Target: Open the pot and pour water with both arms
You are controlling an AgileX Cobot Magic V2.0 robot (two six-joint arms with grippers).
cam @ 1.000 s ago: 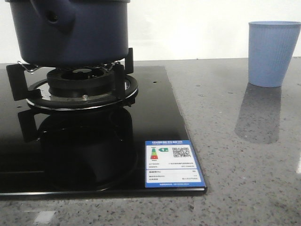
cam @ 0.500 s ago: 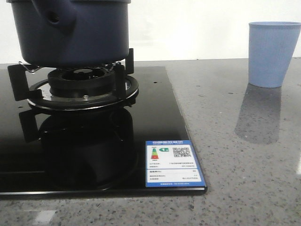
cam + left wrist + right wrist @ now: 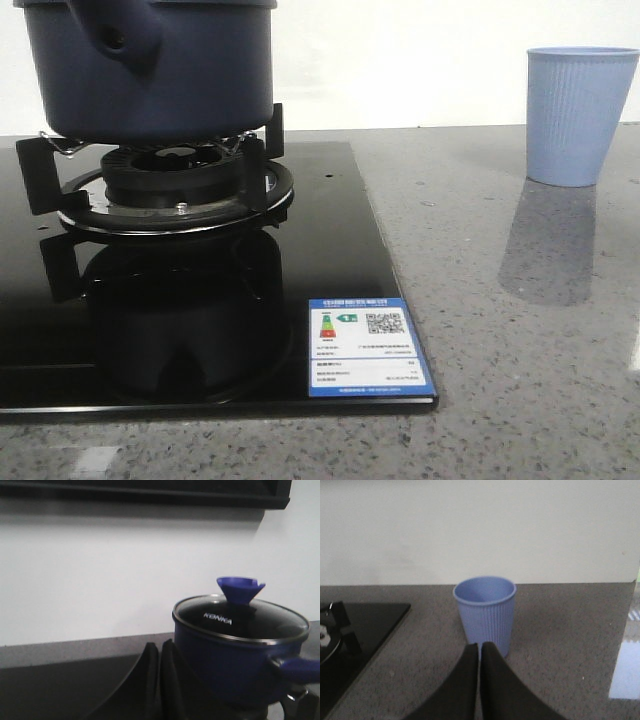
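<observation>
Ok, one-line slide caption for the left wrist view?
Left gripper, fingers shut and empty, faces the lidded navy pot on the burner, blue knob untouched.

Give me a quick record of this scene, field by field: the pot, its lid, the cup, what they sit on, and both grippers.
pot: large round dark navy-blue pot with a stubby side handle, on the black burner grate
lid: glass lid with blue knob, on the pot
cup: pale blue ribbed cup, upright on the grey speckled countertop, apart from the stove
stove: glossy black glass cooktop with a label sticker at its near corner
left gripper: shut, empty, near the pot
right gripper: shut, empty, facing the cup
</observation>
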